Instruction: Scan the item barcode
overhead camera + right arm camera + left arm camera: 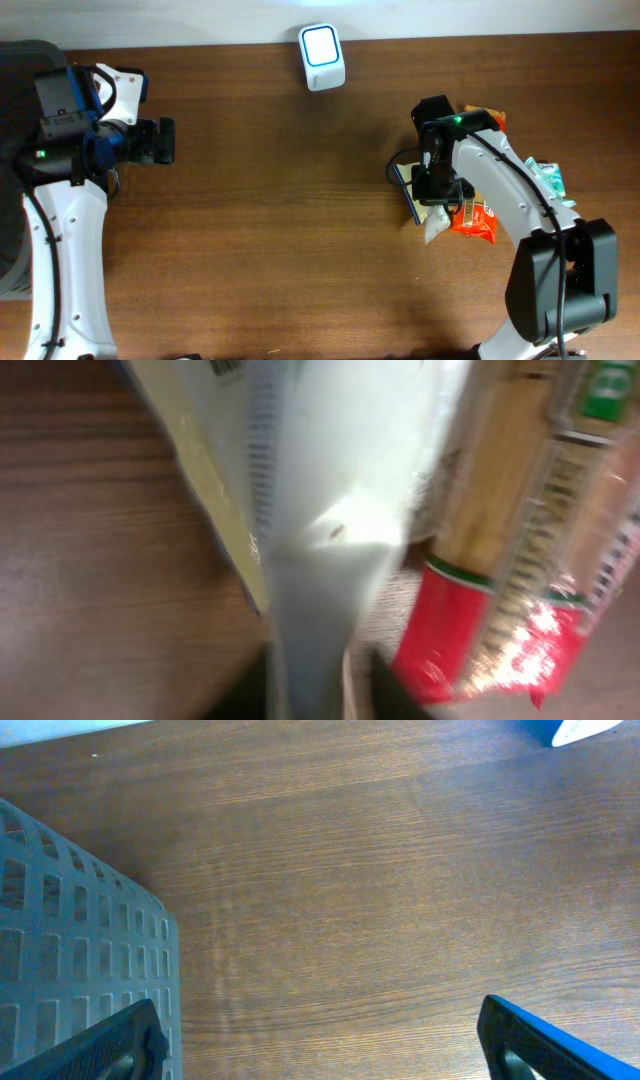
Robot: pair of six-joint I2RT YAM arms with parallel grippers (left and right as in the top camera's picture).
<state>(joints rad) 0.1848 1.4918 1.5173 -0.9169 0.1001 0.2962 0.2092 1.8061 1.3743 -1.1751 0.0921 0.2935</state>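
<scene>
The right arm [505, 190] folds in from the near right, wrist bent down over the pale packet [320, 560], which lies against a red packet [478, 222]. Its jaws sit either side of the packet's narrow end; I cannot tell whether they clamp it. The left arm [60, 230] points right, jaws spread wide above the bare surface [280, 220]. The scanner [322, 57] stands at the far edge, with open wood all around it
</scene>
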